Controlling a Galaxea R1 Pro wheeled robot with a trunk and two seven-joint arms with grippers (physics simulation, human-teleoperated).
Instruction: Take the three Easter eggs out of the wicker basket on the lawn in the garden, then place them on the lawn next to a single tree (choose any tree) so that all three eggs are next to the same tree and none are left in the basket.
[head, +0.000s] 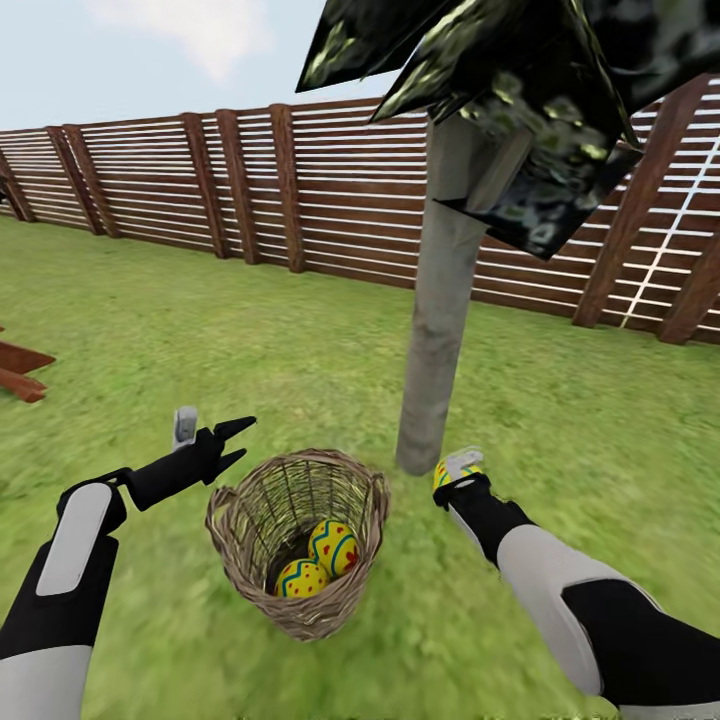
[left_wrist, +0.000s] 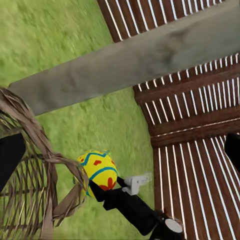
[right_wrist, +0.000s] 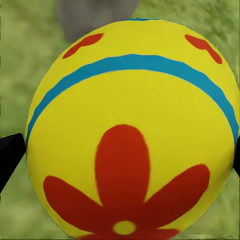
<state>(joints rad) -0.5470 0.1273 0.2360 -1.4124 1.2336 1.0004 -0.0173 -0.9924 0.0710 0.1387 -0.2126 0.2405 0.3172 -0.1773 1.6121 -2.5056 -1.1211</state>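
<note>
right gripper (head: 452, 470) clamped on one yellow flower-painted easter egg (right_wrist: 131, 135) beside pale grey tree trunk (head: 437, 320) – left gripper (head: 232, 443) spread open, empty, beside brown wicker basket (head: 240, 560) holding two eggs (head: 318, 562).

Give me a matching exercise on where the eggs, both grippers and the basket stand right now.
Things:
1. right gripper
2. left gripper
3. wicker basket
4. tree trunk

States:
A. rises from the lawn just beyond the basket
B. shut on one Easter egg, low by the trunk's foot
C. holds two Easter eggs
D. open, holding nothing, beside the basket's rim

Pairs: 1-B, 2-D, 3-C, 4-A
</note>
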